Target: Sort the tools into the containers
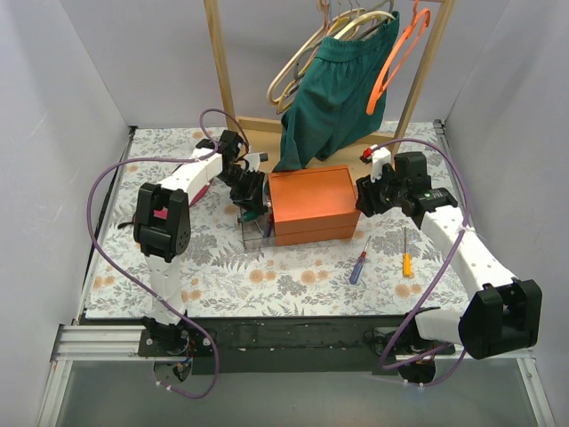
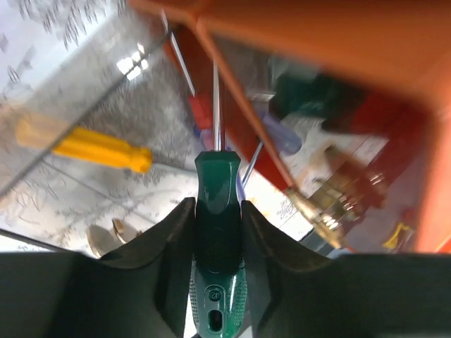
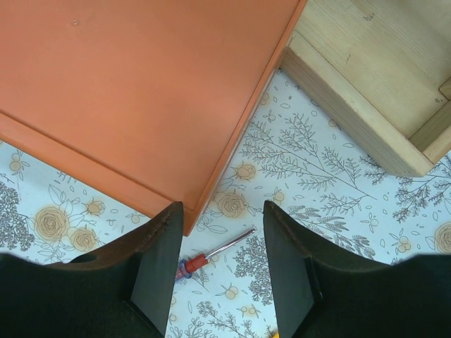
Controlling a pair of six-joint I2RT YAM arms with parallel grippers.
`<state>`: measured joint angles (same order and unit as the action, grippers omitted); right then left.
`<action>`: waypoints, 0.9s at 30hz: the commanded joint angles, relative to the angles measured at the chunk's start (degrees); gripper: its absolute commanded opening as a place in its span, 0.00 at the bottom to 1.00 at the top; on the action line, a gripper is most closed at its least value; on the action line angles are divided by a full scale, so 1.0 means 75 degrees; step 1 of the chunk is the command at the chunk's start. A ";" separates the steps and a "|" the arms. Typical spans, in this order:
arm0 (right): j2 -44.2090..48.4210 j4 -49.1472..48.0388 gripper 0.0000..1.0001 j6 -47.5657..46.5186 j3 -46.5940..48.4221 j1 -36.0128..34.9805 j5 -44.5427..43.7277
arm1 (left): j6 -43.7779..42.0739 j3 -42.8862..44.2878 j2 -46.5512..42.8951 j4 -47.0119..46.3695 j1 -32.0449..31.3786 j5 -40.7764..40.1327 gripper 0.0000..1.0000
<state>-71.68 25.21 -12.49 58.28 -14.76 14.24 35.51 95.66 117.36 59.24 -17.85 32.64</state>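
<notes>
My left gripper [image 1: 252, 206] is shut on a green-handled screwdriver [image 2: 217, 190], its shaft pointing down over the clear plastic box [image 1: 256, 231] beside the orange box [image 1: 311, 203]. In the left wrist view a yellow screwdriver [image 2: 91, 144] and a purple-handled one [image 2: 279, 135] lie behind the clear wall [image 2: 84, 77]. My right gripper [image 1: 366, 197] is open and empty at the orange box's right end. A purple-and-red screwdriver [image 1: 359, 264] and a yellow-orange one [image 1: 406, 259] lie on the cloth in front of the box; the first also shows between the right fingers [image 3: 211, 255].
A wooden rack [image 1: 418, 84] with hangers and green shorts [image 1: 336, 84] stands behind the orange box; its base tray [image 3: 373, 77] is close to my right gripper. A small red part sits on my right wrist's camera mount. White walls enclose the flowered tablecloth [image 1: 293, 280].
</notes>
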 commanded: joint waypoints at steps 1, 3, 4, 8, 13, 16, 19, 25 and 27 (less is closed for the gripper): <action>-0.0111 0.0013 0.57 -0.0302 0.0315 0.0035 -0.0211 | 0.0316 0.0511 -0.0074 -0.0364 0.0012 0.0148 0.35; -0.0052 0.0083 0.59 -0.0443 0.0373 0.0047 -0.0176 | 0.0352 0.0570 -0.0167 -0.0352 0.0012 0.0066 0.41; -0.0029 0.0130 0.60 -0.0513 0.0443 0.0058 -0.0130 | 0.0305 0.0570 -0.0260 -0.0329 0.0012 0.0077 0.41; 0.0286 0.0399 0.63 -0.0841 0.0503 0.0082 0.0222 | 0.0328 0.0465 -0.0671 -0.0294 0.0059 0.0112 0.43; 0.0674 0.1523 0.65 -0.2092 0.0702 0.0082 0.1076 | 0.0340 -0.0084 -0.1420 -0.0457 0.0315 -0.1034 0.44; 0.1375 0.2190 0.65 -0.4142 0.0305 0.0105 0.2002 | 0.0363 -0.0355 -0.2076 -0.0773 0.0876 -0.1446 0.43; 0.2230 0.3008 0.65 -0.6781 -0.0527 0.0105 0.2284 | 0.0456 -0.0683 -0.2697 -0.1323 0.1533 -0.1212 0.43; 0.2060 0.4009 0.62 -1.0596 -0.1466 0.0082 0.2414 | 0.0807 -0.2405 -0.4537 -0.3350 0.1782 -0.1083 0.45; 0.1801 0.3998 0.62 -1.1280 -0.1536 0.0035 0.2298 | 0.0996 -0.2768 -0.4946 -0.3481 0.1840 -0.1025 0.45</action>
<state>-54.22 50.54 -74.74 48.31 -14.26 30.22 40.23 79.44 87.81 41.32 -2.79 24.08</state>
